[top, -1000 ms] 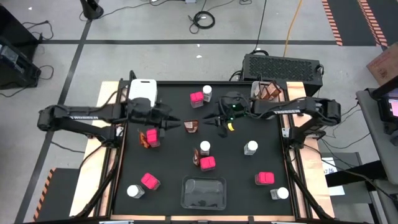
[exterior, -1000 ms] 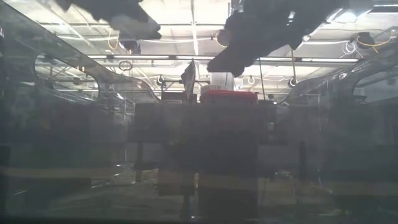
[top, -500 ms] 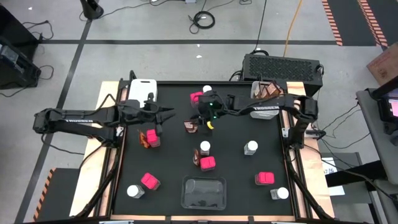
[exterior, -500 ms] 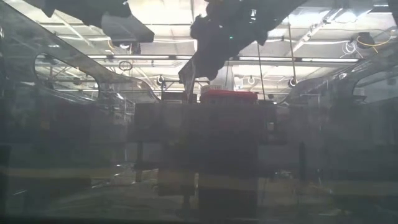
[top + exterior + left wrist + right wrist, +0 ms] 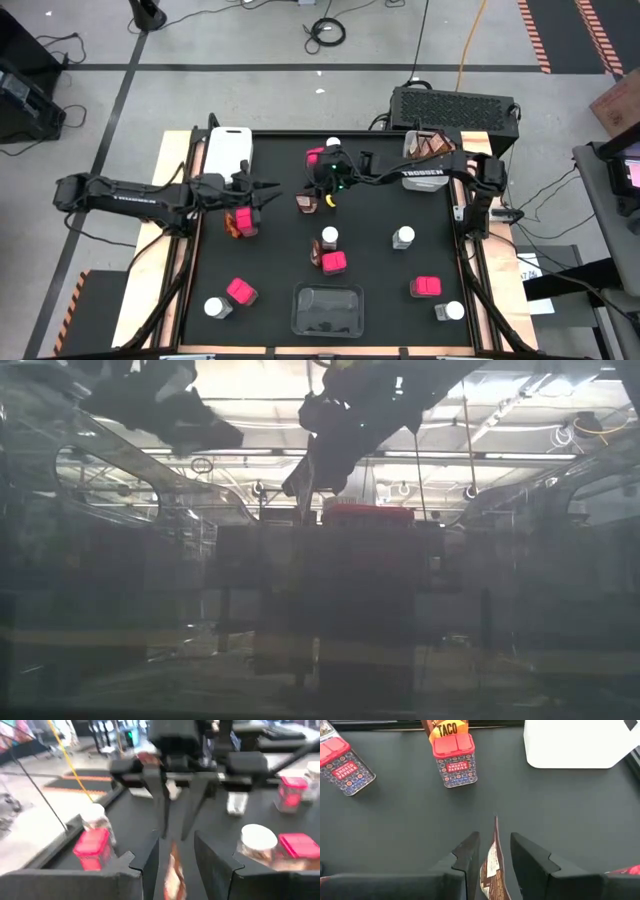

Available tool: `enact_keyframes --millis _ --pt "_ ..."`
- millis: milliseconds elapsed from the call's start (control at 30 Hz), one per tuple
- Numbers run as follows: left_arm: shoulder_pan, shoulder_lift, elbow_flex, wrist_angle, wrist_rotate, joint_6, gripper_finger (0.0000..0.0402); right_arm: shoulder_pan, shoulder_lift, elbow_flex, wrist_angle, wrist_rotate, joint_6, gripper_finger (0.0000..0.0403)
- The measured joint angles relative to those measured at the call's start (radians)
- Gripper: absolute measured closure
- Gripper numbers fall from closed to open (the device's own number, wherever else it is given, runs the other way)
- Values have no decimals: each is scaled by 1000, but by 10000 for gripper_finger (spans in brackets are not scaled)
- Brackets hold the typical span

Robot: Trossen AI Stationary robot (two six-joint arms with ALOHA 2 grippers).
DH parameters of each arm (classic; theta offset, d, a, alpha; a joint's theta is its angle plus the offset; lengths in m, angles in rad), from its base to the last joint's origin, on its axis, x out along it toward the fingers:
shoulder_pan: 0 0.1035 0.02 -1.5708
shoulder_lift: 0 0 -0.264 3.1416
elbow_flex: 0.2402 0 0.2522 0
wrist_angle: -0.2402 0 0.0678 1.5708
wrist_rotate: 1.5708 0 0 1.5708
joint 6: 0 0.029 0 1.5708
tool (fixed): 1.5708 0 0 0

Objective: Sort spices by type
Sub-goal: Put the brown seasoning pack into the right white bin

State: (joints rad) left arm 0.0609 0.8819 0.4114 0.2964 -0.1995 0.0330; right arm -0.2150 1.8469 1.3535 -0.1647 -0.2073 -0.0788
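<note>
1. The right gripper (image 5: 312, 193) reaches across the far middle of the black table (image 5: 380, 290); its fingers are open around a thin brown spice packet (image 5: 491, 870), standing on edge between them, as the right wrist view shows
2. In that same view a red-capped paprika tin (image 5: 455, 761) stands upright beyond the packet, with a brown taco packet (image 5: 445, 728) just behind it; a second red-capped tin (image 5: 342, 765) stands off to one side, and a white tray (image 5: 580, 742) lies near the table's edge
3. The left gripper (image 5: 268, 190) hangs near the left side of the table, just above a pink-topped tin (image 5: 242, 220); its fingers stand narrowly apart, and whether they hold anything I cannot tell
4. From above, other pink-topped tins (image 5: 334, 262) and white-lidded jars (image 5: 403, 237) are scattered well apart over the table; a clear tray (image 5: 327, 308) lies at the near edge; a container with brown packets (image 5: 430, 147) sits at the far right corner
</note>
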Motion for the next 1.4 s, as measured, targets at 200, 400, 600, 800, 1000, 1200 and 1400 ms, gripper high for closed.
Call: enact_keyframes --millis 200,400,600,800,1000,1200,1400 --pt "5 0 1 12 9 13 274 0 53 -2 12 54 13 298" --pt "5 1 1 10 59 26 274 0 90 -2 5 78 7 298" --pt "5 1 1 9 63 26 274 0 88 -1 4 77 5 330" --pt "5 1 1 8 65 26 274 5 88 -1 -11 71 -34 397" --pt "5 1 1 -5 65 26 274 8 56 -2 -21 50 -30 402" --pt "5 1 1 -11 65 26 274 -18 -74 -2 -68 49 -35 402" --pt "5 1 2 -32 65 26 274 -72 -261 -1 -266 92 -31 402"
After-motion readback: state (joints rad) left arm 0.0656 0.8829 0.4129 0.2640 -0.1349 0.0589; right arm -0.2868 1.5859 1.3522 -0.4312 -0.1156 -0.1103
